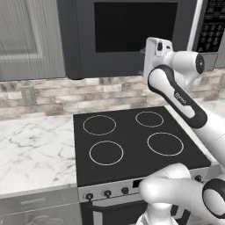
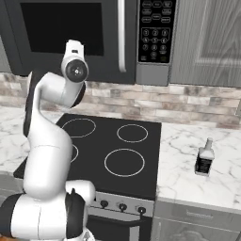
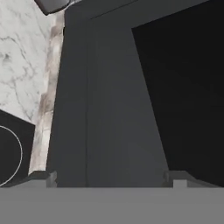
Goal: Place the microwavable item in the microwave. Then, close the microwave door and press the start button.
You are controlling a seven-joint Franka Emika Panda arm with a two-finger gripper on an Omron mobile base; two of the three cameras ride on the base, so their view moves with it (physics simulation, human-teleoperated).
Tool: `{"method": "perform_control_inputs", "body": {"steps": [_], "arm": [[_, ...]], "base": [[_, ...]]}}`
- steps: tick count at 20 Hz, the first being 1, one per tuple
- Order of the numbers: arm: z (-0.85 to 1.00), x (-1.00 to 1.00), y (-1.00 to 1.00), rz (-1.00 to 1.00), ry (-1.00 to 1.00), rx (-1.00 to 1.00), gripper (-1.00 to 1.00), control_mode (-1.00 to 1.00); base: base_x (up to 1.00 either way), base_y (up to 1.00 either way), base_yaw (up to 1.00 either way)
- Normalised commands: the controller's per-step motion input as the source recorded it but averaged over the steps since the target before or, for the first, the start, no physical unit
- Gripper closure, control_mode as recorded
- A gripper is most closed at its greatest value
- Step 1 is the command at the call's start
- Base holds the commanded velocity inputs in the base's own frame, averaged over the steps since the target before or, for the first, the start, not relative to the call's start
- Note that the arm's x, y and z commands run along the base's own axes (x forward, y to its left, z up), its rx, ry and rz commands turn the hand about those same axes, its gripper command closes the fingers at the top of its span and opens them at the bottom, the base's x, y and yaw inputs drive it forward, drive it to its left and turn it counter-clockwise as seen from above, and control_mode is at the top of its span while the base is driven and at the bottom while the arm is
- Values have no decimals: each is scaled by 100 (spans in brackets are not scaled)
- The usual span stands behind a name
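Item: microwave door (image 2: 61,28), wide black panel with dark glass; stands shut, flush with the front of the microwave (image 2: 150,73), above the stove (image 2: 117,141). Green mug: position cannot be told; if it is inside, the dark glass hides it. Door handle (image 2: 121,35): long silver bar, long axis vertical, at the door's right edge, between the glass and the keypad (image 2: 154,30). Keypad: black panel of small buttons at the microwave's right end, just beyond the handle; the start button is too small to pick out among them. Claw (image 3: 109,179): open, fingertips (image 3: 43,177) spread wide, nothing between them; raised to door height and facing the door's frame and glass at close range, whether touching cannot be told. Governing relation: the keypad lies to the claw's right at about the same height, with the handle bar standing between them; judged, the coming move is a sideways shift to the right past the bar, then a push straight in at the button. One arm only, so no choice of side. Periphery: marble worktop (image 2: 188,179) on both sides of the stove, a small pale bottle with a black label (image 2: 204,160) standing on its right part, well apart from the claw
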Motion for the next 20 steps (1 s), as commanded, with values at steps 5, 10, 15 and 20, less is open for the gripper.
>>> {"method": "perform_control_inputs", "body": {"steps": [5,10,15,20], "arm": [[-3,30,0,10,14,0,-100,-100],[-22,60,10,5,24,0,-100,-100],[-20,14,1,3,15,0,-100,-100],[-2,-100,-42,0,-8,3,-100,-100]], "base": [[0,0,0],[0,0,0],[0,0,0],[0,0,0]]}}
